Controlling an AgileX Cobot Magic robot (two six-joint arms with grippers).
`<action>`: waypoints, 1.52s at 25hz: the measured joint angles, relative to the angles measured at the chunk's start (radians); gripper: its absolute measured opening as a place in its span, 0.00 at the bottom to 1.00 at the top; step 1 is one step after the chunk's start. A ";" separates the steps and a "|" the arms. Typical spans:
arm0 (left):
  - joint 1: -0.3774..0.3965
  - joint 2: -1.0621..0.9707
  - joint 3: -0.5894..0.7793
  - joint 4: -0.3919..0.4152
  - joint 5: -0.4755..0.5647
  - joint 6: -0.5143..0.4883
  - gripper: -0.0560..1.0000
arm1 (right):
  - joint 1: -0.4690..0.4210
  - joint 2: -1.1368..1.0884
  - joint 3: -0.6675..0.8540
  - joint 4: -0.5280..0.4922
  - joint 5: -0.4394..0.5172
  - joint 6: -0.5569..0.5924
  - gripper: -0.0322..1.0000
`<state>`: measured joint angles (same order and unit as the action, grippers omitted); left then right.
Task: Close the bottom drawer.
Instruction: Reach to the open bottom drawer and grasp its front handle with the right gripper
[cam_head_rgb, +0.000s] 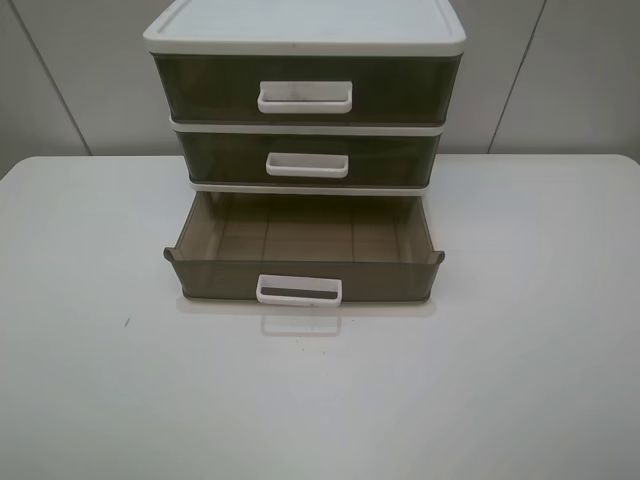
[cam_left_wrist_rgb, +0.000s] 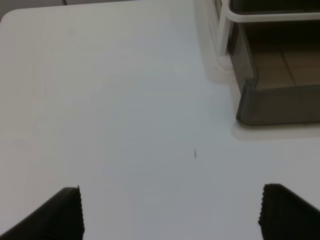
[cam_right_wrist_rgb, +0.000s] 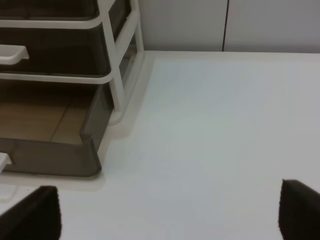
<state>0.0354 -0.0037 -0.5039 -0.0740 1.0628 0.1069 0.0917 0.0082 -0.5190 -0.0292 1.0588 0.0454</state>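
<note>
The bottom drawer juts forward beneath the middle drawer; cabinet on table.

Open table around bottom drawer

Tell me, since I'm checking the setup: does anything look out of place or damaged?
Only the bottom drawer stands pulled out, empty, while the middle drawer and top drawer sit shut. It looks square; no damage or spill shows.
</note>
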 joint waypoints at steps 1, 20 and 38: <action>0.000 0.000 0.000 0.000 0.000 0.000 0.73 | 0.000 0.018 0.000 0.000 0.000 0.000 0.76; 0.000 0.000 0.000 0.000 0.000 0.000 0.73 | 0.327 1.014 -0.264 0.324 -0.398 0.001 0.76; 0.000 0.000 0.000 0.000 0.000 0.000 0.73 | 0.669 1.450 0.111 0.270 -1.581 -0.133 0.76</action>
<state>0.0354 -0.0037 -0.5039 -0.0740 1.0628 0.1069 0.7611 1.4579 -0.4081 0.2406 -0.5219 -0.0880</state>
